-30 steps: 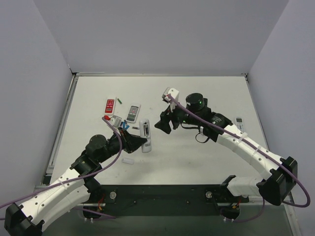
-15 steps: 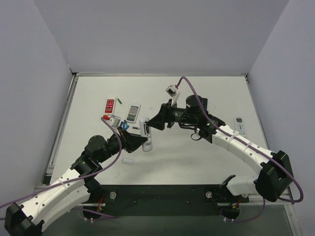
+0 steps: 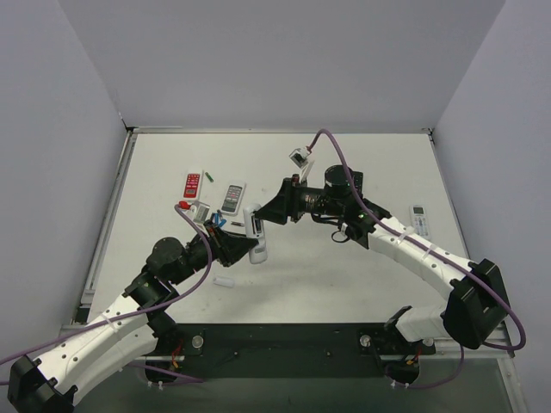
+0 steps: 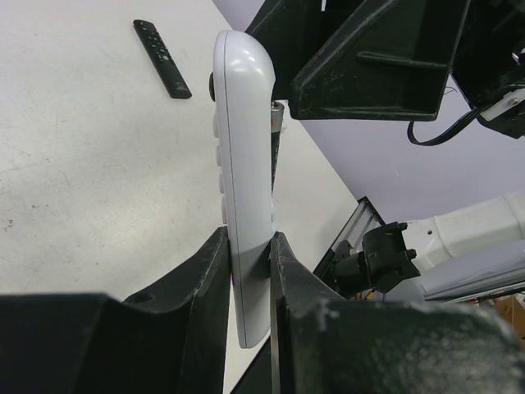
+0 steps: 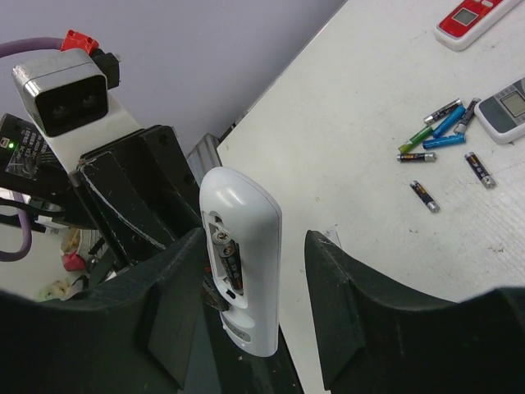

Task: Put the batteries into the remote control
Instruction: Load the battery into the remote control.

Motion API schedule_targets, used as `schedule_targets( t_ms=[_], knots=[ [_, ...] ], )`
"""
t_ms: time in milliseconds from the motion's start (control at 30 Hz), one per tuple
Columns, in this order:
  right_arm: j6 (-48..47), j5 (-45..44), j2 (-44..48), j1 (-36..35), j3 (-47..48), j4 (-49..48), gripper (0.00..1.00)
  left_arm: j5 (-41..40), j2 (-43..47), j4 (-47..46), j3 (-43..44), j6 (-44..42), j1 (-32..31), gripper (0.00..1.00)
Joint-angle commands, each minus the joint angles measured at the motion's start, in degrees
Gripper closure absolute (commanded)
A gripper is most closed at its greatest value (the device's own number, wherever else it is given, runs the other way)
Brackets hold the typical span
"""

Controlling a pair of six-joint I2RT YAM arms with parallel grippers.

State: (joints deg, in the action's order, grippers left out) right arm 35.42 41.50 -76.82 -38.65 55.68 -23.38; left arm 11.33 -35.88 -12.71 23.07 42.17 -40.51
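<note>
The white remote control (image 3: pixel 256 232) stands on end above the table, with my left gripper (image 3: pixel 240 249) shut on its lower part. In the left wrist view the fingers (image 4: pixel 209 279) press both faces of the remote control (image 4: pixel 244 164). My right gripper (image 5: pixel 256 246) is open and straddles the remote control (image 5: pixel 254 246) from the far side. Its left finger lies close against the remote and its right finger stands clear of it. The open recess faces the right wrist camera with a dark battery (image 5: pixel 230 261) inside. Several loose batteries (image 5: pixel 435 135), green, blue and dark, lie on the table.
A red remote (image 3: pixel 193 183) and a grey remote (image 3: pixel 233 197) lie behind the arms' meeting point. Another white remote (image 3: pixel 418 219) lies at the right. A small white piece (image 3: pixel 225 281) rests near the left arm. A slim black remote (image 4: pixel 162 70) shows in the left wrist view.
My right gripper has swung left to the remote control and now straddles its upper end, with its jaws somewhat narrower. The left arm and the remote have held still.
</note>
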Motion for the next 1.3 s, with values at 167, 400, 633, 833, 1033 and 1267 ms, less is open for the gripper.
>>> schedule_targets(
  t_ms=[167,400,633,833,1033,1267],
  knots=[
    [0.62,2.71,-0.53,0.25,-0.75,-3.78,0.57,0.80,0.72,-4.69,0.57,-0.25,-0.09,1.00],
    [0.62,1.84,-1.05,0.25,-1.01,-2.73,0.66,1.06,0.98,-5.04,0.66,-0.51,-0.09,1.00],
    [0.00,1.66,-1.32,0.25,-0.75,-0.36,0.75,0.97,1.69,-5.74,0.31,-1.04,-0.01,1.00],
    [0.70,3.67,-2.63,0.07,-2.07,-2.81,0.85,1.85,1.60,-8.64,-0.39,-0.78,-0.09,1.00],
    [1.32,5.44,-4.48,-0.37,-2.42,-3.78,0.88,2.73,1.95,-11.89,-1.27,-0.51,-0.09,1.00],
    [4.83,7.72,-6.06,-0.63,-4.09,-8.78,0.98,2.91,2.04,-15.59,-2.50,0.01,-0.09,1.00]
  ],
)
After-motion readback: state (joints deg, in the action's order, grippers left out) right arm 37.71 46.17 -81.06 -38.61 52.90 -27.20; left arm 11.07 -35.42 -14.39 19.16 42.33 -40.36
